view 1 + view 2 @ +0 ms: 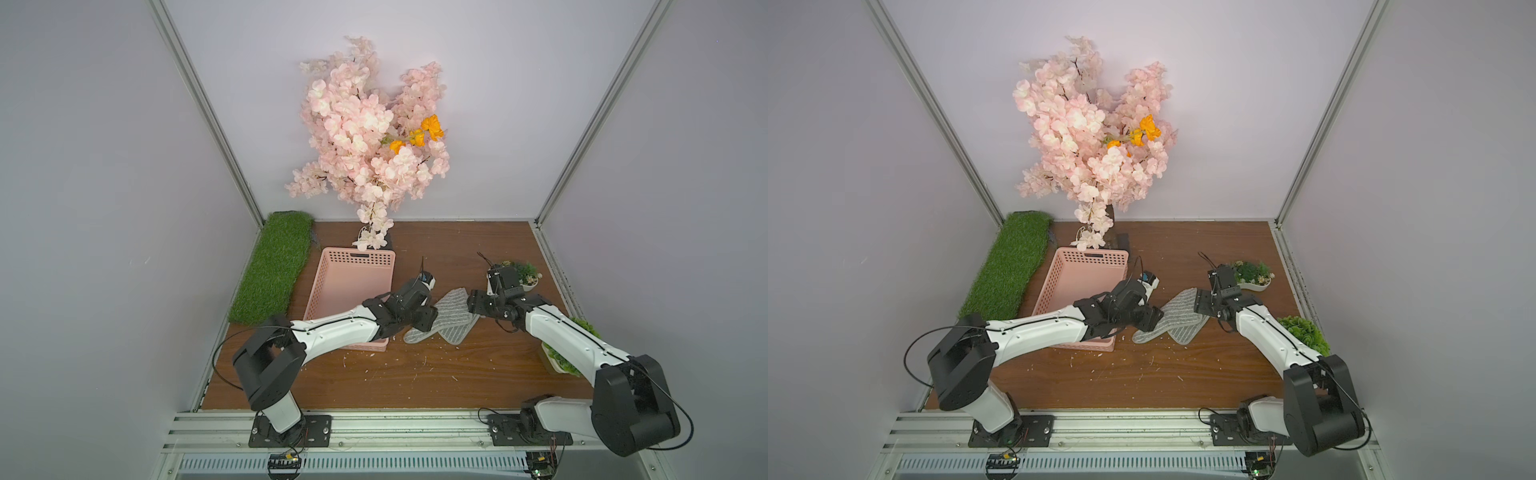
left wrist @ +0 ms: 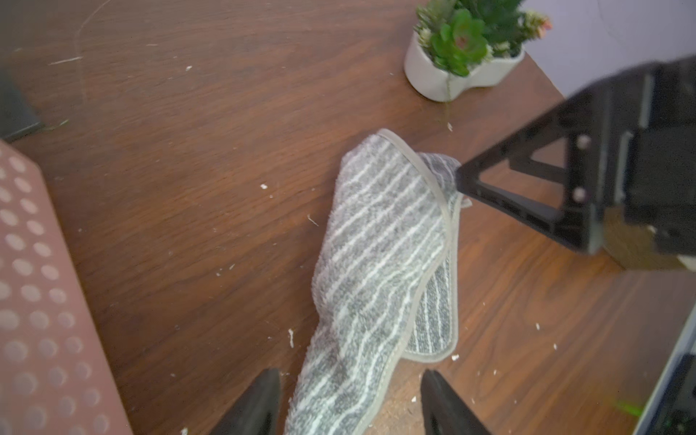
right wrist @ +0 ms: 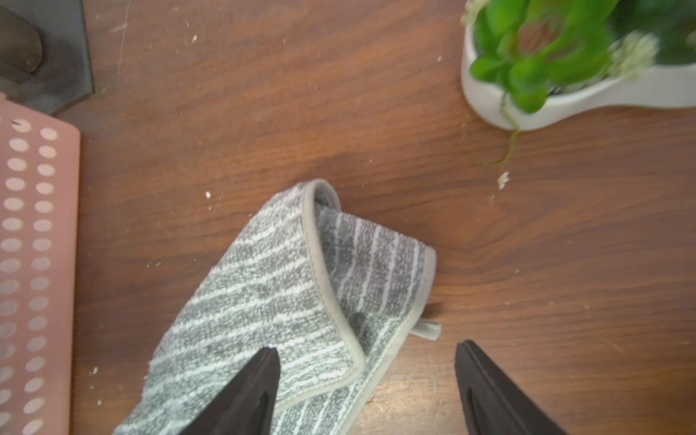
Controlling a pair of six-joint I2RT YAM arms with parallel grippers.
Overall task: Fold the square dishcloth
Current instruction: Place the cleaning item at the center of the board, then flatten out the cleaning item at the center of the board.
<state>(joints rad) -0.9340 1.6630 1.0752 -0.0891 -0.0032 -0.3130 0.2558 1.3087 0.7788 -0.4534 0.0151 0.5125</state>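
1. In both top views the square dishcloth [image 1: 444, 318] lies on the wooden table [image 1: 374, 374], loosely doubled into a crooked strip. The left gripper [image 1: 432, 316] is at one end of it and the right gripper [image 1: 473, 307] at the other. From up here I cannot read either set of jaws. The pink basket [image 1: 357, 253] sits just behind the left gripper, and the grass mat [image 1: 270, 270] and blossom tree [image 1: 365, 137] are well clear.

2. From the left wrist, the jaws stand apart with the cloth's end running between them, and neither finger is pinching it. Beyond the jaws the top layer lies askew, so the hem of the lower layer shows alongside. It looks soft, light and limp — it should sag wherever it is not held. The fuzzy pile should not slip.

3. From the right wrist, the jaws are also apart. One finger hangs over the top layer and the other over bare wood. The bound hem and a small hanging loop [image 3: 427, 329] lie between them — I'd say that stitched edge near a corner is the firmest place to pinch. A white planter [image 3: 527, 109] stands ahead of the jaws, near enough to catch a wide swing. The basket wall is off to the side.
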